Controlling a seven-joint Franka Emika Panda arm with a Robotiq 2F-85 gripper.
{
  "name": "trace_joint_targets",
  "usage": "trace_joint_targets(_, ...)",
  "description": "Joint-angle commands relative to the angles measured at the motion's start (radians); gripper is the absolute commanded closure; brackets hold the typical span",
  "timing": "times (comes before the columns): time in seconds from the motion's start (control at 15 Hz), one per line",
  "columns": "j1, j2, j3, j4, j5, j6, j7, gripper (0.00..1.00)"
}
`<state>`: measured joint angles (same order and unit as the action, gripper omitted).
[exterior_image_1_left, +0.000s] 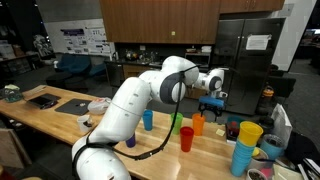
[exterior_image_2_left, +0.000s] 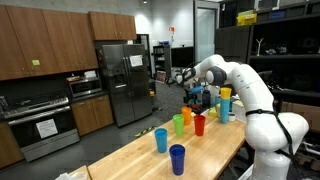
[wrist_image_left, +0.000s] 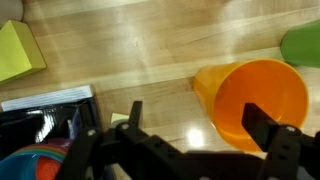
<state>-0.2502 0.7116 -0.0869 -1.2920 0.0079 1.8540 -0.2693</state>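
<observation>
Tool (wrist_image_left: 192, 114) hangs wide open over the wooden table (wrist_image_left: 130, 45), nothing btwn its fingers (wrist_image_left: 262, 122).

Wrist view, left to right:
- Yellow block (wrist_image_left: 18, 50) lies well off to the tool's far left.
- Black tray-like item (wrist_image_left: 45, 110) sits just beside the finger on that side. A blue-and-red round thing (wrist_image_left: 30, 160) at its lower edge is too cropped to identify.
- Orange cup (wrist_image_left: 255, 100) stands upright, mouth toward the camera, under the other finger. No contact visible.
- Green cup (wrist_image_left: 303, 45) stands just right of it, cut off by the frame edge.

In an exterior view the tool (exterior_image_1_left: 212, 85) hovers above the cup row:
- Blue cup (exterior_image_1_left: 148, 120) stands well to its left, w/ the green cup (exterior_image_1_left: 176, 123) nearer.
- Red cup (exterior_image_1_left: 186, 138) stands in front of the row, toward the table edge.
- Orange cup (exterior_image_1_left: 198, 123) is almost directly below the tool.
- Right of the tool, a yellow cup (exterior_image_1_left: 250, 131) tops a light-blue stack (exterior_image_1_left: 242, 158).

White arm (exterior_image_1_left: 130, 100) arcs in over the table from the left.
</observation>
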Motion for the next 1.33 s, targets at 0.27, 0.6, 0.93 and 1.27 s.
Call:
trace_joint_targets(0.27, -0.001, -0.041, -0.004, -0.101, -0.024, 0.029, -0.009, 0.25)
trace_joint_targets(0.6, 0.003, -0.050, 0.001, -0.117, -0.023, 0.033, -0.014, 0.57)
trace_joint_targets(0.93, 0.006, -0.085, 0.013, -0.132, -0.013, 0.035, -0.028, 0.95)
trace_joint_targets(1.27, 0.007, -0.111, 0.019, -0.145, -0.009, 0.032, -0.040, 0.99)
